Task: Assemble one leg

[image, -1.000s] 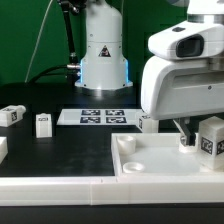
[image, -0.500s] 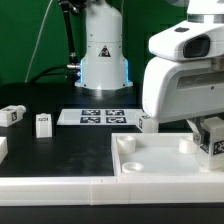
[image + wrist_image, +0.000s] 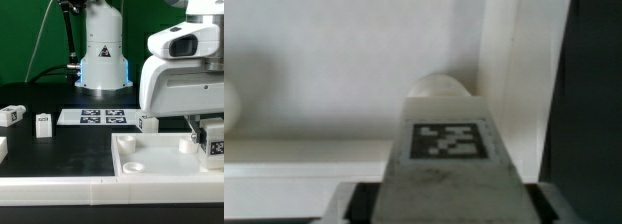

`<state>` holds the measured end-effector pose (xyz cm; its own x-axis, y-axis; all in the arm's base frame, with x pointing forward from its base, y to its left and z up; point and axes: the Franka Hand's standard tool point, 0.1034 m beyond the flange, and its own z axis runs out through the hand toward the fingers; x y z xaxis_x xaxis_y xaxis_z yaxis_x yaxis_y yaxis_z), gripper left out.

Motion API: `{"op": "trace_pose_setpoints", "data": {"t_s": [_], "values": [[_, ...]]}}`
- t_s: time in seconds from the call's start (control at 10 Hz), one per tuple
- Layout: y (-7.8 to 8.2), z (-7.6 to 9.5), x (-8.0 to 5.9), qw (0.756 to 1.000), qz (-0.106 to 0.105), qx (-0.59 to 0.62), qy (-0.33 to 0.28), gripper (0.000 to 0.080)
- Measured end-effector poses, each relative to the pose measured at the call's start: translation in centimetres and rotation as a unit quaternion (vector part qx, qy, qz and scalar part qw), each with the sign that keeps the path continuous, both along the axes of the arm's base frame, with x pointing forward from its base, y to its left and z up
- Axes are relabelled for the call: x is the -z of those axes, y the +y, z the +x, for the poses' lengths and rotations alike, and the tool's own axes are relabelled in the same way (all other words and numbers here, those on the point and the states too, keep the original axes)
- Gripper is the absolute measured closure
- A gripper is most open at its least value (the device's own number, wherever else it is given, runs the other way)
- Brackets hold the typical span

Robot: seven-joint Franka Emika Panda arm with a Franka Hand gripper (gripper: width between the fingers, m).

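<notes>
At the exterior view's right edge, the leg [image 3: 214, 146] is clamped in the closed tool [image 3: 445, 200]. It is no lower than a second ago, in the corner socket [image 3: 439, 86] of the white tray-like piece [image 3: 150, 168]. Screwing in looks under way.

The leg [image 3: 450, 150] looks like smooth white plastic with a matt printed tag, and the tray-like piece [image 3: 160, 162] has the same smooth, faintly satin white finish. The table [image 3: 60, 150] is matt black and the arm's housing [image 3: 180, 90] is glossy white plastic. The marker board [image 3: 97, 117] may be thin card, though it is too small to tell.
</notes>
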<state>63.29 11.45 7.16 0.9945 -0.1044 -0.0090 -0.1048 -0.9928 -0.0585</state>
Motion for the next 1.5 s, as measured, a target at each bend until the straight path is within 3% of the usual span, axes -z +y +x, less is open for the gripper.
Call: {"op": "trace_pose_setpoints", "data": {"t_s": [0.4,0.6,1.1,1.4,1.5], "values": [[-0.08,-0.14,0.08,0.978,-0.002,0.21,0.014,0.0509],[-0.11,-0.18,0.12,0.95,-0.002,0.311,0.02,0.0509],[-0.23,-0.37,0.17,0.838,-0.002,0.544,0.04,0.0509],[-0.2,-0.38,0.19,0.84,-0.002,0.541,0.041,0.0509],[-0.29,-0.17,0.21,0.869,-0.002,0.493,0.038,0.0332]]}}
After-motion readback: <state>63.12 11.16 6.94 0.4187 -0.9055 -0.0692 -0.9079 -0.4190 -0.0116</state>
